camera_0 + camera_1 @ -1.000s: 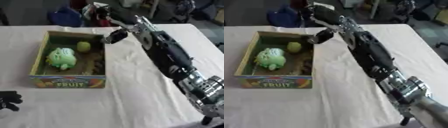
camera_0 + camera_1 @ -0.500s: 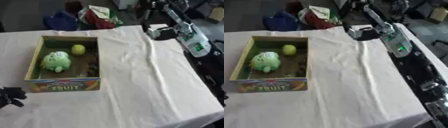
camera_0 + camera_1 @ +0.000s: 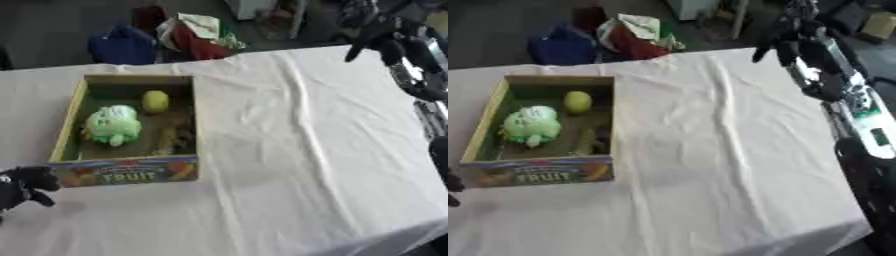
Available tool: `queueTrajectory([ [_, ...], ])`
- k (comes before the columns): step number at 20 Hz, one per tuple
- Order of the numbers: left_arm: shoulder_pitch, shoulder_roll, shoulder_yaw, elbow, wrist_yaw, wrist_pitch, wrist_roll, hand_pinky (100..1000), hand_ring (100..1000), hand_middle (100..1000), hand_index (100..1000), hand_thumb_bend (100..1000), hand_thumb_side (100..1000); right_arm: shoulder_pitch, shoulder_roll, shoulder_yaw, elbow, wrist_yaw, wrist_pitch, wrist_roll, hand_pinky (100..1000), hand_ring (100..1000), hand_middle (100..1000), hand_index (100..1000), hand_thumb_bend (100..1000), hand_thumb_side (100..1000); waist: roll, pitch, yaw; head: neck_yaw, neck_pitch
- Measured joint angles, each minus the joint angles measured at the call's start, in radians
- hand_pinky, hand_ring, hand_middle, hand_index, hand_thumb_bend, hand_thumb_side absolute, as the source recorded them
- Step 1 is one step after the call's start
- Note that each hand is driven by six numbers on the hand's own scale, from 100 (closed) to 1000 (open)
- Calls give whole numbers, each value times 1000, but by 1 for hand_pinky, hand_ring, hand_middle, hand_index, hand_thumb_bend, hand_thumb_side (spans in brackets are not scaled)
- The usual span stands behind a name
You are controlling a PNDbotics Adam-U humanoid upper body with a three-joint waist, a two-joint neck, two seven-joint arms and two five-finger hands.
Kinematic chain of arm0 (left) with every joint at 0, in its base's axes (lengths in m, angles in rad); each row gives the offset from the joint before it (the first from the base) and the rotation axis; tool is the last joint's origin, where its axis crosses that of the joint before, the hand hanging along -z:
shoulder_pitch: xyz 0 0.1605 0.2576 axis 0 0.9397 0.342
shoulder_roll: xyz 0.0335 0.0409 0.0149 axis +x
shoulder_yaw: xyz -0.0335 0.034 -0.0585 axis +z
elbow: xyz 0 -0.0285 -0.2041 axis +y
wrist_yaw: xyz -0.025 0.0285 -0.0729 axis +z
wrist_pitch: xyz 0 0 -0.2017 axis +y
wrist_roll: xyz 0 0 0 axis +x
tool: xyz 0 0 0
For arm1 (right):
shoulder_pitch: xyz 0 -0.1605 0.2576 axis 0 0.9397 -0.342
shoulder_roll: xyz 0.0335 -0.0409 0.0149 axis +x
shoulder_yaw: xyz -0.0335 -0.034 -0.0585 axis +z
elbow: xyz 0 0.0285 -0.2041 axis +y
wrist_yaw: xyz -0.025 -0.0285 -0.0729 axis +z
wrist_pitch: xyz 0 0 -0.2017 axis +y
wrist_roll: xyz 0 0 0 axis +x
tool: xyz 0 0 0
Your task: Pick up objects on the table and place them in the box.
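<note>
Nearest the camera, the left hand (image 3: 24, 185) shows at the lower left edge of the left eye view. It is held above the white cloth of the bench (image 3: 306, 165), just beside the front left corner of the box. Its fingers appear open and hold nothing.

The box (image 3: 127, 171) stands on the left half of the bench. It is an open cardboard carton with a printed front panel reading "FRUIT". Its near wall faces the camera and its long sides run away from it.

Contents of the box, front to back:
- A green plush toy (image 3: 112, 125) lies against the left wall, about midway along the box.
- Small brownish items (image 3: 175, 139) lie to the right of the toy, against the right wall; their shape cannot be made out.
- A yellow-green round fruit (image 3: 155, 100) lies in the far part of the box, apart from the toy.

The cloth to the right of the box is creased, with a long fold running from the far edge toward the near edge.

The right arm (image 3: 826, 75) enters from the right side and extends to the far right corner of the bench. The right hand (image 3: 785, 37) is raised above the far edge, well apart from the box. Its fingers are partly open. It carries no visible object.

Beyond the bench, a blue bag (image 3: 121, 46) and a red bundle (image 3: 194, 37) lie on the floor.
</note>
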State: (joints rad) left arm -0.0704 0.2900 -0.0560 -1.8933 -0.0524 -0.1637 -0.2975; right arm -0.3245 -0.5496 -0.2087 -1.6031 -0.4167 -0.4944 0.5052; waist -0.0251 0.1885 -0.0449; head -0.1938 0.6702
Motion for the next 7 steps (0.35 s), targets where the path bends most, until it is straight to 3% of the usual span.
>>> queueTrajectory([
  [7, 1, 0, 15, -1, 9, 15, 56, 557, 656, 627, 775, 222, 1000, 68, 99, -64, -38, 7, 102, 1, 493, 510, 518, 636, 100, 678, 9, 0, -12, 70, 10],
])
